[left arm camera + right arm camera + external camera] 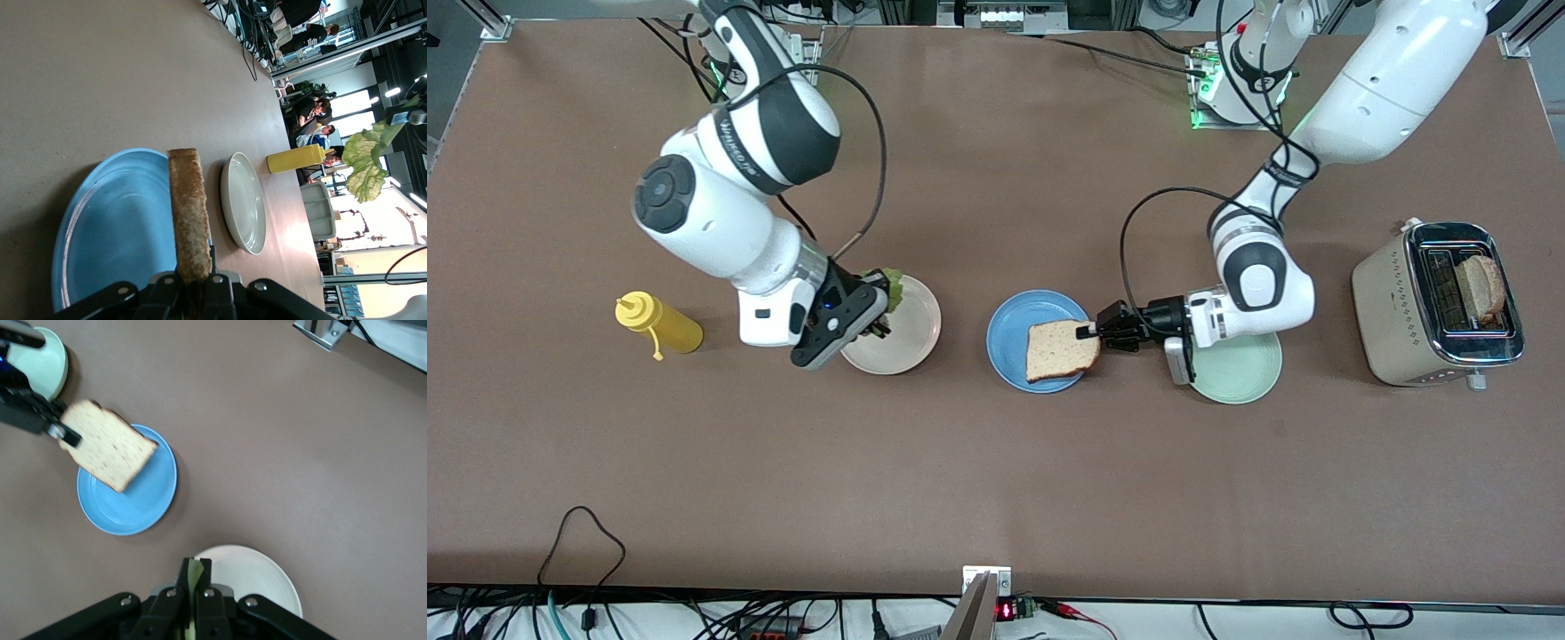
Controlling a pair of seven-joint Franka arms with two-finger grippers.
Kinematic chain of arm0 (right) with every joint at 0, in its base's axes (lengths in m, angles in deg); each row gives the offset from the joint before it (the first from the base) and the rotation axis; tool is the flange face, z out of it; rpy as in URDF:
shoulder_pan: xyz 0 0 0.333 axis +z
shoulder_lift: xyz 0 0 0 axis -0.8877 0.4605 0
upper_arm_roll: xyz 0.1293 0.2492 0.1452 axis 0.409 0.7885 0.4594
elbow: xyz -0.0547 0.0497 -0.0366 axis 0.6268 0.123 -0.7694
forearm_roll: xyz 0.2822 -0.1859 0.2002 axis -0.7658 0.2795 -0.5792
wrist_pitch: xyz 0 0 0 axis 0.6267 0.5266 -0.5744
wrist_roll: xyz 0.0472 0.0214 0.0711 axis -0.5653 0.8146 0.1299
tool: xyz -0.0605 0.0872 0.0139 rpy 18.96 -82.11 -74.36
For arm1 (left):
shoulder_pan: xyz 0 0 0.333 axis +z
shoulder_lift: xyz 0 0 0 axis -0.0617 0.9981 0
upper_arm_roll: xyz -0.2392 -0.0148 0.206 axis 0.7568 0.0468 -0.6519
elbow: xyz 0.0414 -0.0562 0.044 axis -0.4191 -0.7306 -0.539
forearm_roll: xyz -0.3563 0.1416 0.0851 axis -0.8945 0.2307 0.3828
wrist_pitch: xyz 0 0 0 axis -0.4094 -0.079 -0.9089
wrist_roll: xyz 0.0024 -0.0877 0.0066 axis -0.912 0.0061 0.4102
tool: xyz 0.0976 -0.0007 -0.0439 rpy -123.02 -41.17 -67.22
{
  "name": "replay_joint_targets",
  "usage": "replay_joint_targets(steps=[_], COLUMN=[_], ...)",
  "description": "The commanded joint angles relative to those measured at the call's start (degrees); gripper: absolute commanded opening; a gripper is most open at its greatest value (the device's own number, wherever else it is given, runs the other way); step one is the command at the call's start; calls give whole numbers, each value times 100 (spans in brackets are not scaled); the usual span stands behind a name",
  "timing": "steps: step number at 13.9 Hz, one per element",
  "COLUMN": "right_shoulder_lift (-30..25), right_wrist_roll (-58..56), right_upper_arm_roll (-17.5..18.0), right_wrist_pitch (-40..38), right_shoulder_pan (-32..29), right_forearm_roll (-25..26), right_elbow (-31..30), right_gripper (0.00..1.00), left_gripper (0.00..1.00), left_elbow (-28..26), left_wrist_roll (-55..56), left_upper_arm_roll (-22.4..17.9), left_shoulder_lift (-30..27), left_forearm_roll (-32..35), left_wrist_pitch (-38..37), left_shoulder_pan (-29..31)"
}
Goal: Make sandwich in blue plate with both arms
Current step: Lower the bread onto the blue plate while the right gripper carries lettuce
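Observation:
A light-brown bread slice (1060, 350) hangs flat just above the blue plate (1009, 333), pinched at one edge by my left gripper (1088, 332), which is shut on it. The left wrist view shows the slice (189, 207) edge-on over the plate (113, 227). My right gripper (877, 326) is over the cream plate (911, 342) and shut on a crinkled green lettuce leaf (894, 290). A thin strip of that leaf (195, 569) shows between its fingers. From the right wrist view, the slice (107, 453) overlaps the blue plate's (137, 510) rim.
A pale green plate (1240, 369) lies under the left arm's wrist. A cream toaster (1400, 307) with a bread slice (1481, 289) standing in it is at the left arm's end. A yellow squeeze bottle (660, 325) stands at the right arm's end.

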State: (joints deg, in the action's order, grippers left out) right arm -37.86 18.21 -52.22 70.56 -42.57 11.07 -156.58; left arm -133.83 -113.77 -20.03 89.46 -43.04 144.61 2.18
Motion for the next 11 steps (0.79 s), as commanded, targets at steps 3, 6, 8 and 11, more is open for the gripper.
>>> replay_joint_targets(steps=[3,6,8,11], right_shoulder_lift=[289,377,456,649], right_wrist_roll=[246,237,219,219], right_upper_arm_roll=[-15,-15,-15,-15], right_wrist_pitch=[498,525,622,684], right_shoulder_pan=[284,441,556,758], right_forearm_roll=[-99,-213,-213,-266], right_elbow=[201,219,236,437], right_gripper=[0,0,0,0], left_gripper=[0,0,0,43], left_elbow=[46,38,12,-103], left_wrist_roll=[-421,-421,-421,-421], left_upper_arm_roll=[21,21,21,13], left_shoulder_lift=[142,265,292,266], left_forearm_roll=[-435,-444,-435,-427], left_wrist_pitch=[157,148,148,139], left_shoulder_pan=[-229,-352,-440,-440])
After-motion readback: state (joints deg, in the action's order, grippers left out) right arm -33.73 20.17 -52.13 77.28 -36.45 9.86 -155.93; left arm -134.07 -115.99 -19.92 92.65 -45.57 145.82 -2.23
